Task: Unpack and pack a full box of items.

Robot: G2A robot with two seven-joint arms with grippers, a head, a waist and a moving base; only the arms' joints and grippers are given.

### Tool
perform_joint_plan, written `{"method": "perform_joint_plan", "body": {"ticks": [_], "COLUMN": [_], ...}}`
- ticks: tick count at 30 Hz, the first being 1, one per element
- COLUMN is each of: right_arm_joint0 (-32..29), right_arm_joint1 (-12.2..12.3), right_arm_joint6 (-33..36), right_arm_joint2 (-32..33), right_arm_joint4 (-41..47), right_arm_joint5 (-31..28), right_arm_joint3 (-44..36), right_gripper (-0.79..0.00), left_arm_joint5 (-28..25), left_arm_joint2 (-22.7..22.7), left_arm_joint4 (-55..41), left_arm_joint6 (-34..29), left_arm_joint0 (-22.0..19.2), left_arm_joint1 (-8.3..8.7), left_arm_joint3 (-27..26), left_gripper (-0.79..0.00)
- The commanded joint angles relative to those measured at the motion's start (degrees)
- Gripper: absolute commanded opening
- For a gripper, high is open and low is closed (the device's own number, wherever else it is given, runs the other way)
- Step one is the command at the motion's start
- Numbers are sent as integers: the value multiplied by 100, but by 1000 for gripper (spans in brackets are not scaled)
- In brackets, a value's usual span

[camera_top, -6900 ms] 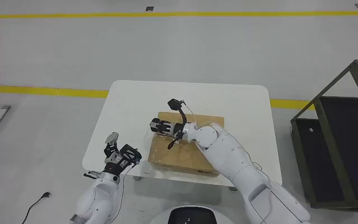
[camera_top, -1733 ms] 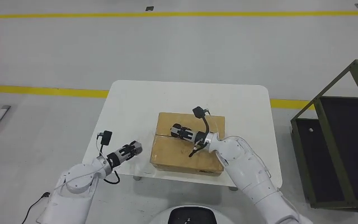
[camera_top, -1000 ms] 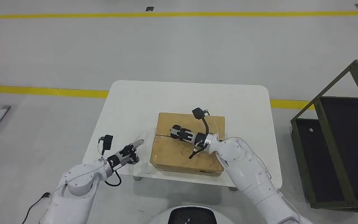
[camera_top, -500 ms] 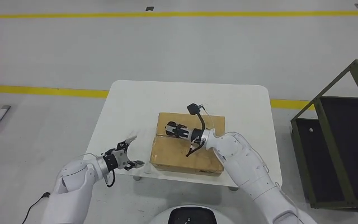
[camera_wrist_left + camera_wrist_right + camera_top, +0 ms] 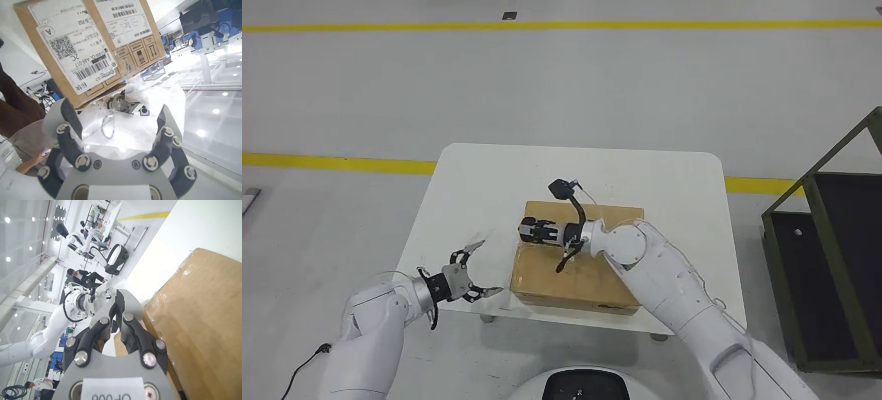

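A brown cardboard box (image 5: pixel 587 280) lies shut on the white worktop (image 5: pixel 642 180), toward its near edge. The right claw (image 5: pixel 525 231) sits on the box's top, close to the far corner on the side that faces the other arm. Its fingers are pressed together, and I cannot tell whether anything thin is pinched between them. In its own wrist view the right claw (image 5: pixel 118 294) has the box (image 5: pixel 198 313) directly alongside it. Shiny clear tape (image 5: pixel 186 270) runs along the box's edge ahead of it.

The left claw (image 5: pixel 489 267) hangs just beside the box's end wall, above the worktop's near corner. From above, a small gap shows between it and the cardboard. Its two fingers are spread wide apart with nothing clamped between them. In its wrist view the left claw (image 5: pixel 115 104) points at that end wall of the box (image 5: pixel 79 47), which carries white labels (image 5: pixel 75 56) printed with bar codes. Crumpled clear film (image 5: pixel 132 128) lies ahead of the spread fingers, between them and the box's lower corner. I cannot tell whether the film touches either finger.

Well away from both claws, past the worktop on the right arm's side, a dark metal cart (image 5: pixel 852 250) stands on the floor.
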Motion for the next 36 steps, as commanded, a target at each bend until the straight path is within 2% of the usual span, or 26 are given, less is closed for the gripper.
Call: {"method": "perform_joint_plan", "body": {"ticks": [1, 6, 11, 23, 25, 30, 36], "right_arm_joint0": [89, 271, 395, 548, 558, 588, 617], "right_arm_joint1": [-71, -245, -364, -551, -576, -629, -679], "right_arm_joint6": [38, -9, -191, -363, -376, -394, -414], "right_arm_joint2": [-115, -319, -386, -455, -465, -476, -471], "right_arm_joint4": [27, 108, 154, 152, 142, 109, 71], "right_arm_joint5": [29, 164, 270, 241, 235, 221, 206], "right_arm_joint3": [175, 602, 925, 1359, 1402, 1492, 1589], "right_gripper": [-785, -785, -785, -785, -785, -785, -785], "left_arm_joint5": [119, 515, 697, 684, 557, 738, 663], "left_arm_joint2": [12, 47, 78, 93, 151, 202, 189], "left_arm_joint4": [-157, -475, -460, -358, -257, 298, 794], "left_arm_joint6": [-6, -120, -173, -173, -65, -260, -342], "left_arm_joint0": [-32, -121, -169, -178, -112, -3, 58], "left_arm_joint1": [4, 36, 102, 120, 132, 278, 516], "left_arm_joint3": [41, 214, 249, 209, 24, -365, -534], "left_gripper": [0, 0, 0, 0, 0, 0, 0]}}
